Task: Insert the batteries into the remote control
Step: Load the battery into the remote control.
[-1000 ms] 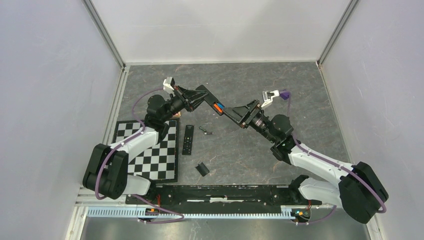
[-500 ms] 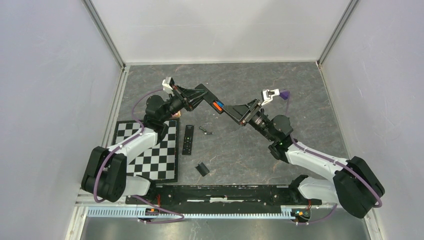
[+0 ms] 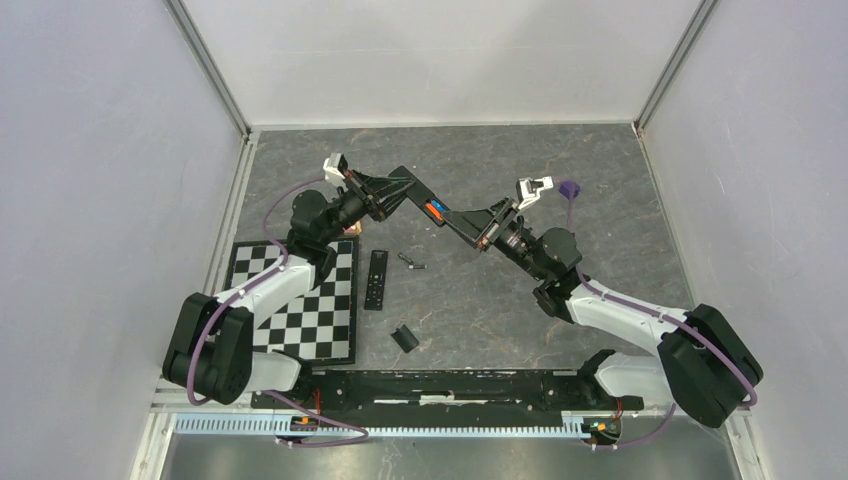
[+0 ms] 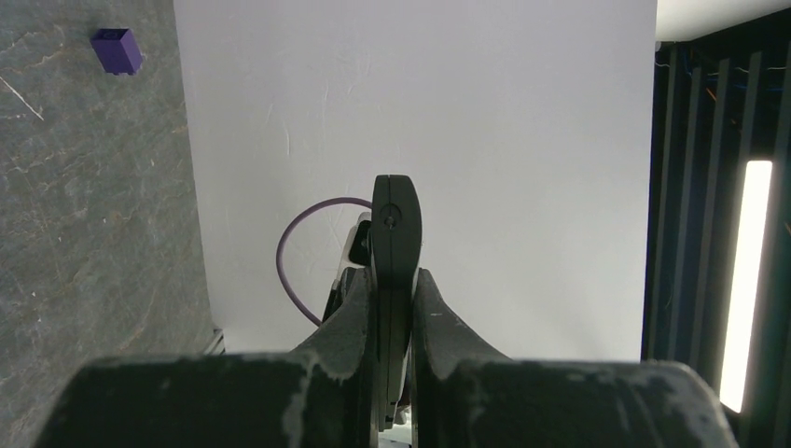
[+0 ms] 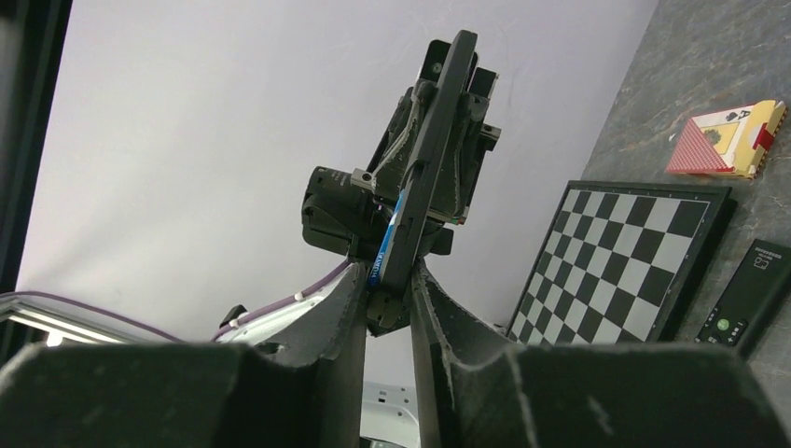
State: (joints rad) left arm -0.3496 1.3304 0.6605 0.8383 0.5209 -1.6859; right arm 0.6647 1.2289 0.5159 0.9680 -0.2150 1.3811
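Observation:
The black remote control is held in the air above the table's middle, and my left gripper is shut on its left end. An orange battery and a blue battery lie in its open bay. My right gripper comes in from the right. In the right wrist view its fingers clamp the near end of the remote control with the blue battery between them. In the left wrist view the remote control shows edge-on inside my left gripper.
A second black remote lies on the table beside the checkerboard. A small black cover and a small dark piece lie nearby. A purple block sits at the back right, and a card box lies beyond the board.
My right gripper has stayed at the free end of the remote control, and its jaws have narrowed around it. The left arm has held still.

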